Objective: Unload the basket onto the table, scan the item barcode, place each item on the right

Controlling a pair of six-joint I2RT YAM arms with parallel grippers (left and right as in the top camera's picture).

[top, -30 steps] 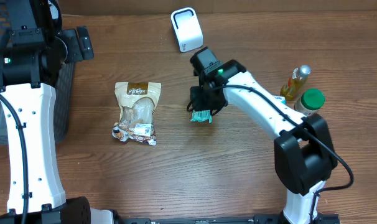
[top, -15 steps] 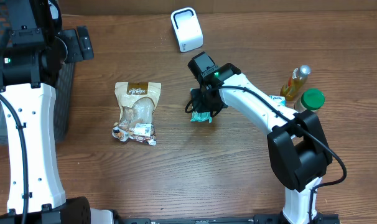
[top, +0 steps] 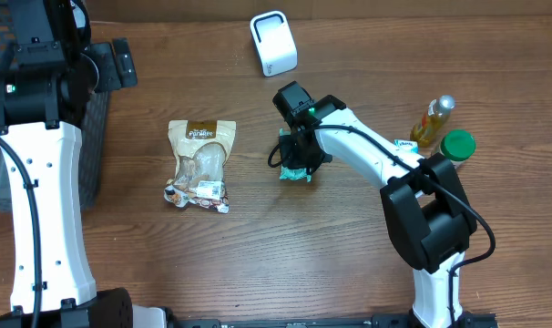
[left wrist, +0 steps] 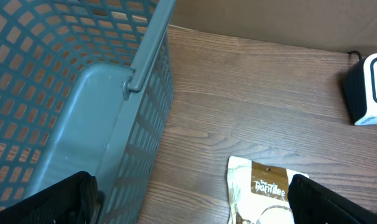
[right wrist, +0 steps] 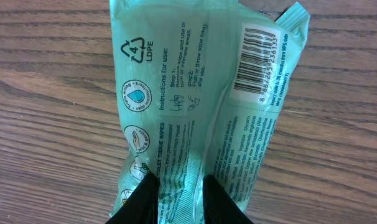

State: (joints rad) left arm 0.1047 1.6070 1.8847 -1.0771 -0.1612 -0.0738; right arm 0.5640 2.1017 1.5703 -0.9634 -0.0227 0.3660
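The item is a pale green pack of wipes lying flat on the wooden table, with its barcode facing up near one end. My right gripper is straight above it, and in the right wrist view the gripper has its black fingers pinching the pack at its raised middle seam. The white scanner stands at the back of the table, apart from the pack. At the far left my left gripper is open with nothing between its fingers, hovering by the basket.
A brown snack bag lies left of the pack and also shows under the left wrist as the bag. A grey mesh basket stands at the left edge. An oil bottle and a green-lidded jar stand at the right.
The right arm has lowered toward the green pack and its jaws have narrowed onto the pack. The left arm and the other things have not moved.
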